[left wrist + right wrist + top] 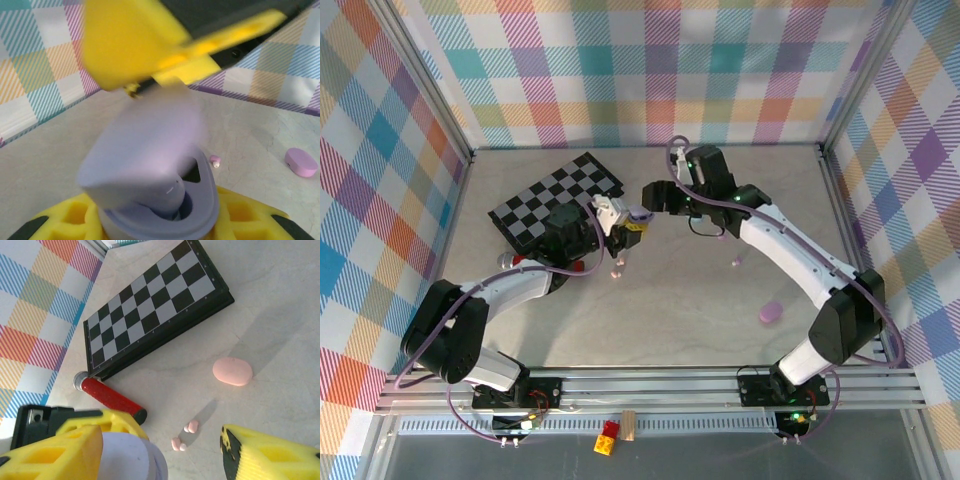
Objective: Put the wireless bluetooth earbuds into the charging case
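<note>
The left gripper (618,222) pinches an open lilac oval charging case (165,200) between its yellow pads, the lid tipped up (the inside is too blurred to read). The right gripper (162,452) hangs right at the case with its yellow fingers spread wide. One finger is at the lid, touching or just beside it, I cannot tell which. Two tiny pink stemmed earbuds (191,426) lie loose on the pale marbled tabletop (280,315), near the black-tipped end of a red cylindrical marker (110,397) and not far from a closed pink oval case (232,371). A black-and-white chequered board (150,310) lies behind the marker, its corner just beside the marker's silver end. A closed purple oval case (770,313) lies well apart, near the right arm.
</note>
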Tool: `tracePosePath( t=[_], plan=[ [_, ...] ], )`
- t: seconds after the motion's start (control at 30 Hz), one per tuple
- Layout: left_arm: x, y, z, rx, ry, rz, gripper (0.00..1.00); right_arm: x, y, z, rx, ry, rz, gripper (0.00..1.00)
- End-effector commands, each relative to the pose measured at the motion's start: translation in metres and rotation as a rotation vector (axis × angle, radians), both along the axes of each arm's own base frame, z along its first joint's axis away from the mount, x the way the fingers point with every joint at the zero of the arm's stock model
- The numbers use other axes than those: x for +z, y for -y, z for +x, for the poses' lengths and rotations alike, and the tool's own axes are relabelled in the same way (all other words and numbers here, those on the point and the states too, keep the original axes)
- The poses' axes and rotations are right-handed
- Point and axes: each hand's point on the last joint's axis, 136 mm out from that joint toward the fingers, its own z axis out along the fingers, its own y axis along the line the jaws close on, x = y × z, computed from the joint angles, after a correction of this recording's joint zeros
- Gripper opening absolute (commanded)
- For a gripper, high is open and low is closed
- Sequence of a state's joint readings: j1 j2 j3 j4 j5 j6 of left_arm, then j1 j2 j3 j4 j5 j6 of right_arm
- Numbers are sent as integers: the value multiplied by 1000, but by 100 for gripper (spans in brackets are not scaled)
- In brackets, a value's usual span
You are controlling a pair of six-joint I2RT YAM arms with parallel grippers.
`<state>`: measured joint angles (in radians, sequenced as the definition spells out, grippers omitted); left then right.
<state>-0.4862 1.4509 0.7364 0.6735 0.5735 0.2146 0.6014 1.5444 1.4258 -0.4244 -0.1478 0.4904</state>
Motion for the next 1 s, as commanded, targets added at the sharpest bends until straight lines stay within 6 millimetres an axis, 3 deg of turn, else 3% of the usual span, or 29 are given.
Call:
tracePosePath(
  t=[0.0, 0.2, 0.4, 0.77, 0.83, 0.97],
  plan=[
    [26, -5, 4, 19, 46, -56, 32, 19, 3, -16, 26, 21, 63, 63],
    [35, -6, -1, 5, 41, -81, 32, 38, 3, -25, 91, 1, 262, 62],
    [52, -5, -10, -28, 58, -130, 32, 45, -6, -36, 208, -123, 495, 64],
    [62, -3, -11, -47, 62, -168, 32, 36, -31, -44, 357, -277, 620, 68],
    [63, -2, -11, -51, 61, -172, 32, 37, -34, -44, 377, -284, 635, 65],
    [60, -2, -10, -50, 57, -166, 32, 34, -33, -42, 361, -286, 633, 41]
  ],
)
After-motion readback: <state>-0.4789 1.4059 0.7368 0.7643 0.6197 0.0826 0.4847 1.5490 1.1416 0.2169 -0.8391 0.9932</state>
